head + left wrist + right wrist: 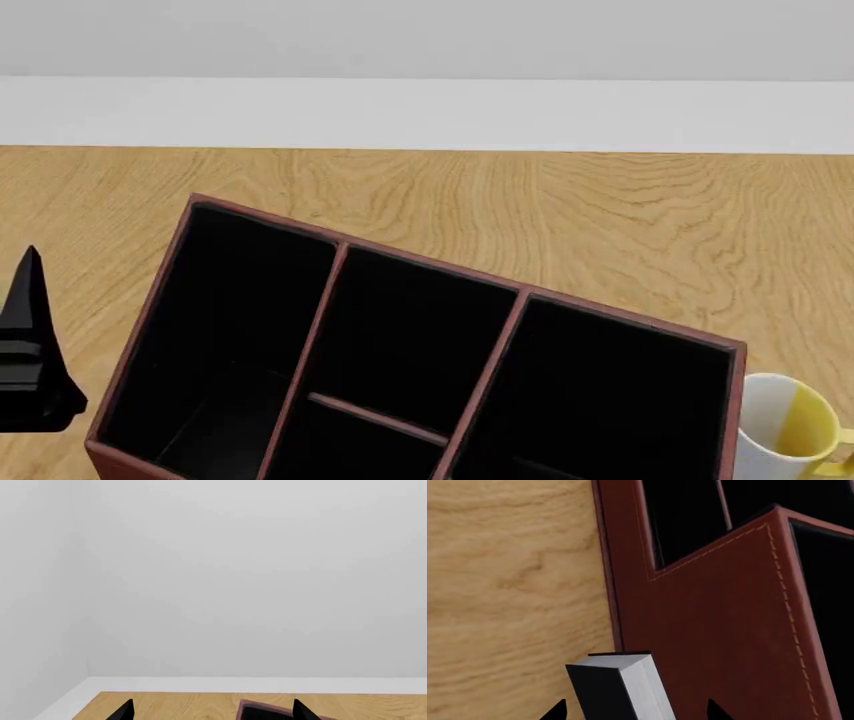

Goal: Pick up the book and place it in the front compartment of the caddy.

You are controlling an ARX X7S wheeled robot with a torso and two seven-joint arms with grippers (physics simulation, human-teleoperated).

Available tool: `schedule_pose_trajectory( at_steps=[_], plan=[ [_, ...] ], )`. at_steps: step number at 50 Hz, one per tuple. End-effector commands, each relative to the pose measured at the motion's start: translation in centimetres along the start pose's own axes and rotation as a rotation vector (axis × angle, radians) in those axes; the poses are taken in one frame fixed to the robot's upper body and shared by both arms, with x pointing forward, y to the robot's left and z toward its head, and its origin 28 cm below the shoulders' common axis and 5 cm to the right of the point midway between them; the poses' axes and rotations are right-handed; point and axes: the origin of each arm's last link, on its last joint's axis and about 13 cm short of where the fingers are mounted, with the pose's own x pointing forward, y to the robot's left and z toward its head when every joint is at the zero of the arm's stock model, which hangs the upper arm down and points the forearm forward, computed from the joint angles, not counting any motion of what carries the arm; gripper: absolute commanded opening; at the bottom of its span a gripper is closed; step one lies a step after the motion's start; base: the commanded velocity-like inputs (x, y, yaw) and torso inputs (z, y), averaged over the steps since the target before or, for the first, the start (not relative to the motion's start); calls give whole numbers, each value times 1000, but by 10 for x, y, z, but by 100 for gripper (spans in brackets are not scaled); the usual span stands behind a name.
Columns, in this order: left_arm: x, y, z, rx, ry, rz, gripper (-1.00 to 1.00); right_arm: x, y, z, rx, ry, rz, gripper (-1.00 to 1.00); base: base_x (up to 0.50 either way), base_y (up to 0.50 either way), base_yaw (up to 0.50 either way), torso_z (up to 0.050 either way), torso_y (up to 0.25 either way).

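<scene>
The book point(617, 690), black-covered with white page edges, stands on end in the right wrist view, close beside the caddy's point(720, 630) red-brown outer wall. My right gripper point(636, 712) straddles it, open. Table shows between one fingertip point(557, 712) and the book, and caddy wall shows between the book and the other fingertip. From the head camera, the caddy point(340, 250) fills the lower middle, its black compartments open upward; neither the book nor the right gripper shows there. My left gripper point(213, 711) is open and holds nothing, left of the caddy point(257, 709), and its black finger point(30, 350) shows in the head view.
A white-and-yellow mug point(787, 430) stands against the caddy's right corner. The wooden table point(561, 200) runs back to a white ledge and a pale wall point(253, 580).
</scene>
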Motion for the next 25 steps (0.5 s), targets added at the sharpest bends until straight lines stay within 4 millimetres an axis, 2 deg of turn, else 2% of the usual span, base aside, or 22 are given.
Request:
schedule_pose_trajectory(
  at_steps=[1, 25],
  plan=[
    [0, 0, -1, 2, 1, 0, 100, 9, -9, 0, -16, 14, 1, 100, 0, 0, 0, 0, 0],
    [1, 0, 0, -1, 0, 3, 100, 27, -15, -1, -9, 18, 39, 100, 0, 0, 0, 0, 0]
  ],
)
